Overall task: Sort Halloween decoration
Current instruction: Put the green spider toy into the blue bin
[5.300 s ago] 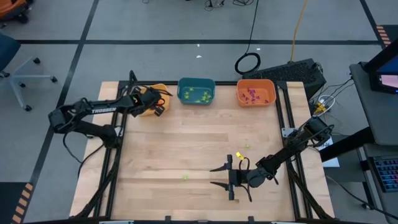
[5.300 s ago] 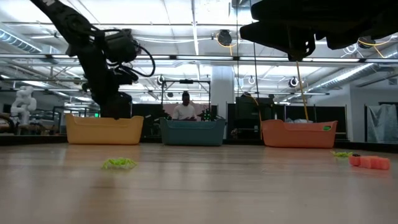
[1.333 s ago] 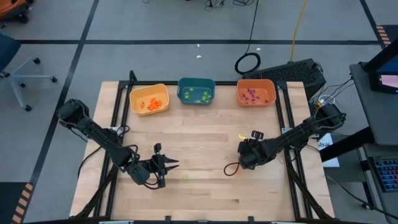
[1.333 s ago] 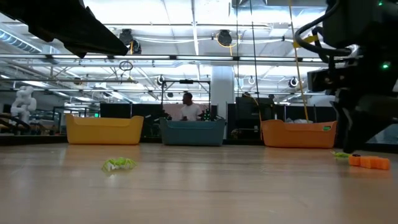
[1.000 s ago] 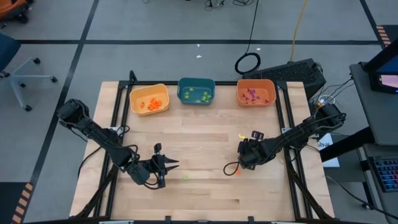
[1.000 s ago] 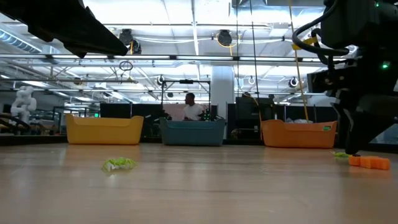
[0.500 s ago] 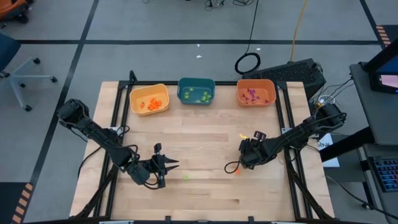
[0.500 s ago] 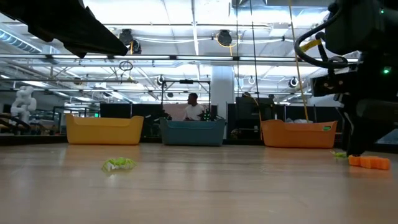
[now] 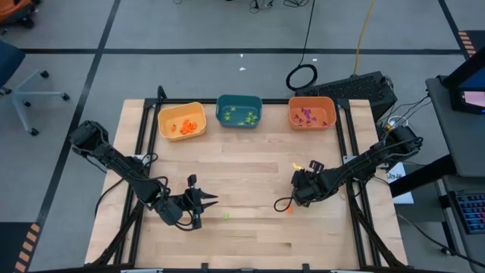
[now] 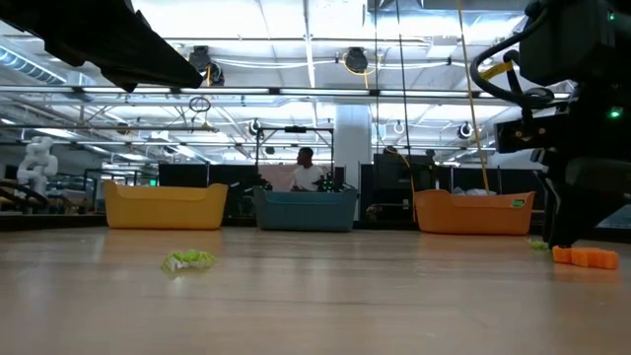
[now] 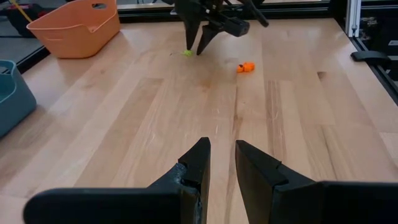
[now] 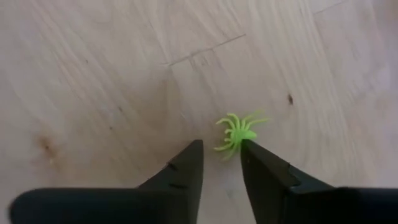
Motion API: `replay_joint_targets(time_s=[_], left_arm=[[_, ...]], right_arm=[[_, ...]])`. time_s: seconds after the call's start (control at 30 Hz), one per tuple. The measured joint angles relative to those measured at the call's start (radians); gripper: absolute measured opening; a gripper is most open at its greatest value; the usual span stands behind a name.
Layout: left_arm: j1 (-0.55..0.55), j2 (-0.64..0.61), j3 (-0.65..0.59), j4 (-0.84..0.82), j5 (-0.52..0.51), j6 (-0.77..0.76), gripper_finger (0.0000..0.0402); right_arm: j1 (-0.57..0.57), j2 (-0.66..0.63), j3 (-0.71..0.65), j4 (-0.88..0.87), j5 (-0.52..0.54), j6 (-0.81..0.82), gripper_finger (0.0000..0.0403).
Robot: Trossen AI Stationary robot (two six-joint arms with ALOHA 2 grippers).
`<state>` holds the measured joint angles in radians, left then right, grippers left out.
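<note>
We've got the right tool [image 12: 221, 163] down on the bench [image 12: 93, 74], narrowly spread around a green spider [image 12: 238, 134] at 12 o'clock of its tips; next: pinch, then teal bin [image 9: 239, 111]
</note>
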<state>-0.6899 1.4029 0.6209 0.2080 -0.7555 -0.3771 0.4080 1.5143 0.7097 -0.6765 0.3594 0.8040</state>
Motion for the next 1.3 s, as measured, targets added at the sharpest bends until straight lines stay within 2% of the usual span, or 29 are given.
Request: replay_joint_targets(time_s=[0.27, 0.33, 0.87, 1.17, 1.3], left_arm=[[0.0, 0.0, 0.0, 0.0, 0.0, 0.0, 0.0075], [0.0, 0.0, 0.0, 0.0, 0.0, 0.0, 0.0075], [0.0, 0.0, 0.0, -0.007, -0.001, 0.0, 0.0075], [0.0, 0.0, 0.0, -0.003, -0.006, 0.0, 0.0075], [0.014, 0.022, 0.0, 0.066, -0.013, 0.032, 0.0075]], right_arm=[[0.0, 0.001, 0.0, 0.007, -0.02, -0.004, 0.0015], [0.0, 0.002, -0.001, 0.013, -0.021, -0.009, 0.0005], [0.074, -0.006, -0.004, 0.132, -0.019, 0.02, 0.0], [0.12, -0.016, -0.002, 0.331, -0.022, -0.018, 0.0], [0.123, -0.016, -0.002, 0.419, -0.017, -0.055, 0.0]])
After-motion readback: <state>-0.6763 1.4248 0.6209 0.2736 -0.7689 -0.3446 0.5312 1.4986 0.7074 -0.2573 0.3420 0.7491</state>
